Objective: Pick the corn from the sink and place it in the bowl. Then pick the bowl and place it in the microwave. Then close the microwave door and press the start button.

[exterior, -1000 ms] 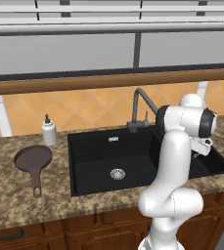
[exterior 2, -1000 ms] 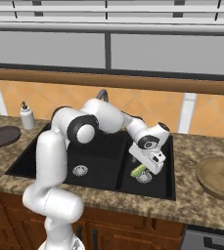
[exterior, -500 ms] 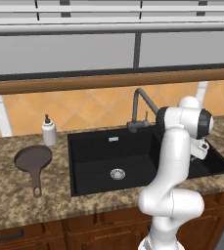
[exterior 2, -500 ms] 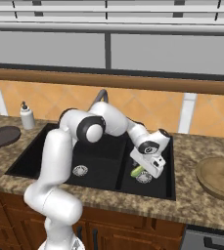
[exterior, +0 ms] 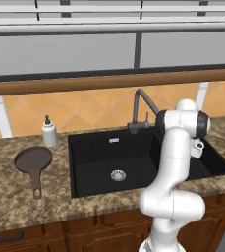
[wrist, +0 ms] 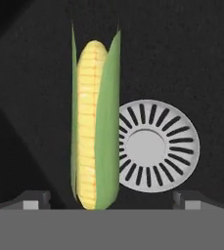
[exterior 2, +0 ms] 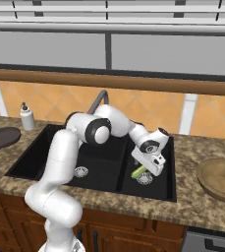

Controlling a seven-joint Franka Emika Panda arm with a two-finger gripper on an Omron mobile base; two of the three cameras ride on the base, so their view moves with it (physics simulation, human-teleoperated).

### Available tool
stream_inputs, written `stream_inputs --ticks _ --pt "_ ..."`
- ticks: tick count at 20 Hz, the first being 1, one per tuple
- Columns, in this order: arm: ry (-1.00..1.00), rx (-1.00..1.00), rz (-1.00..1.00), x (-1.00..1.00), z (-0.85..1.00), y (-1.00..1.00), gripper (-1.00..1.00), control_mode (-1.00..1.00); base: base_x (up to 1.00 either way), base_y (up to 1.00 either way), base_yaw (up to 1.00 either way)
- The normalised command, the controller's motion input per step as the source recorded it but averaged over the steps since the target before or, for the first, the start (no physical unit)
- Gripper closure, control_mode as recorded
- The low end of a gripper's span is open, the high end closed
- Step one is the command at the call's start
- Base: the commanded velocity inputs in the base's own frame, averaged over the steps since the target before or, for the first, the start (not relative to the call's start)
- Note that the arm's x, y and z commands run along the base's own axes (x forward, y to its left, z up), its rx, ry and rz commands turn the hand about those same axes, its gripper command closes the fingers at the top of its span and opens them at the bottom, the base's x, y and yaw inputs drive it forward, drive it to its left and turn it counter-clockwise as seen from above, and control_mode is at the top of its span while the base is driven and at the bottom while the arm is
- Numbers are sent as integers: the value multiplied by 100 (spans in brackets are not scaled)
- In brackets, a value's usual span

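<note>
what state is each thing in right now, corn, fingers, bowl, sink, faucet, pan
corn: lying in the sink's right basin beside the drain, not gripped
fingers: wide open, one on each side of the corn
bowl: upright on the counter right of the sink, holding nothing
sink: no water showing
faucet: not running
frying pan: flat on the counter, nothing in it

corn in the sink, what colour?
Yellow kernels wrapped in green husk leaves; the corn shows best in the hand view, lying beside the steel drain.
</note>
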Motion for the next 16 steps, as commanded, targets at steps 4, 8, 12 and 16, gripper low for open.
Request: stream_inputs --ticks 4,8,12,16 --pt "1 0 0 38 -31 -2 -100 -100 0 0 0" --pt "0 0 0 24 -29 -10 -100 -100 0 0 0" --pt "1 0 1 19 -39 -5 -100 -100 0 0 0" --pt "1 0 1 27 -38 -2 -100 -100 0 0 0"
